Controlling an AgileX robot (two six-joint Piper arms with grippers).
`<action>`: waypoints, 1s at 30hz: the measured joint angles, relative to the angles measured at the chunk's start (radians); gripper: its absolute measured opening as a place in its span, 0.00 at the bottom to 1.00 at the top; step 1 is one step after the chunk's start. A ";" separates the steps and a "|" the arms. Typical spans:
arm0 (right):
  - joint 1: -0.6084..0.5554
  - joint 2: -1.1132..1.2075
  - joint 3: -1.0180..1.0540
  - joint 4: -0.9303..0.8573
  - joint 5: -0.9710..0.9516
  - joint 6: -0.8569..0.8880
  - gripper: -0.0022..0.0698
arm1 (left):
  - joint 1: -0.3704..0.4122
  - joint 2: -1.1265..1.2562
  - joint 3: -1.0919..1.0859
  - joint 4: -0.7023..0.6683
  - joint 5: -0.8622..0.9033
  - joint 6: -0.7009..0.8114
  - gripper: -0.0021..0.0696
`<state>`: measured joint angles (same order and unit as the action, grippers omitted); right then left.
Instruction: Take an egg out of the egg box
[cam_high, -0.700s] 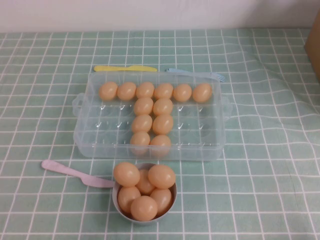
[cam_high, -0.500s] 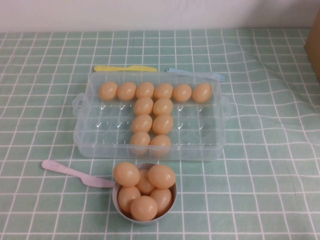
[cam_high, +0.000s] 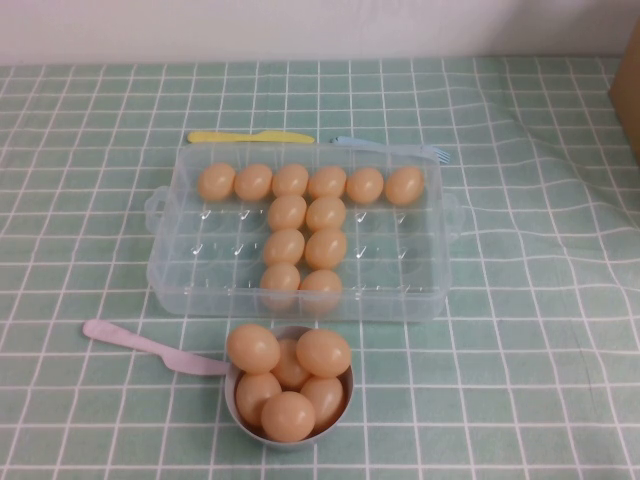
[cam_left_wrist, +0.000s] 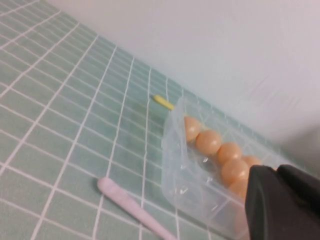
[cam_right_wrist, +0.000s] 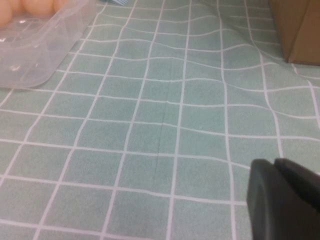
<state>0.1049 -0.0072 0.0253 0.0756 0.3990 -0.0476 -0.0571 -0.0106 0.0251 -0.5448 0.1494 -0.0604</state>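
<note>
The clear plastic egg box (cam_high: 200, 270) stands mid-table and holds several tan-orange eggs (cam_high: 326, 213) in a T shape: a back row and two columns. Neither arm shows in the high view. In the left wrist view my left gripper (cam_left_wrist: 277, 172) is shut and empty, hovering off the box's left end (cam_left_wrist: 185, 170), where a row of eggs (cam_left_wrist: 208, 142) shows. In the right wrist view my right gripper (cam_right_wrist: 274, 162) is shut and empty above bare cloth, well right of the box corner (cam_right_wrist: 35, 55).
A small grey bowl (cam_high: 231, 392) piled with several eggs sits just in front of the box. A pink plastic knife (cam_high: 140, 343) lies to its left. A yellow knife (cam_high: 250, 137) and a blue fork (cam_high: 400, 147) lie behind the box. A cardboard box (cam_high: 630, 90) stands at the far right.
</note>
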 joint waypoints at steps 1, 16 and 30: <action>0.000 0.000 0.000 0.000 0.000 0.000 0.01 | 0.000 0.000 0.000 -0.017 -0.015 0.000 0.02; 0.000 0.000 0.000 0.000 0.000 0.000 0.01 | 0.000 0.246 -0.283 -0.044 0.226 0.086 0.02; 0.000 0.000 0.000 0.000 0.000 0.000 0.01 | 0.000 0.927 -0.811 0.033 0.714 0.447 0.02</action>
<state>0.1049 -0.0072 0.0253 0.0756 0.3990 -0.0476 -0.0571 0.9165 -0.7861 -0.5118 0.8638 0.3865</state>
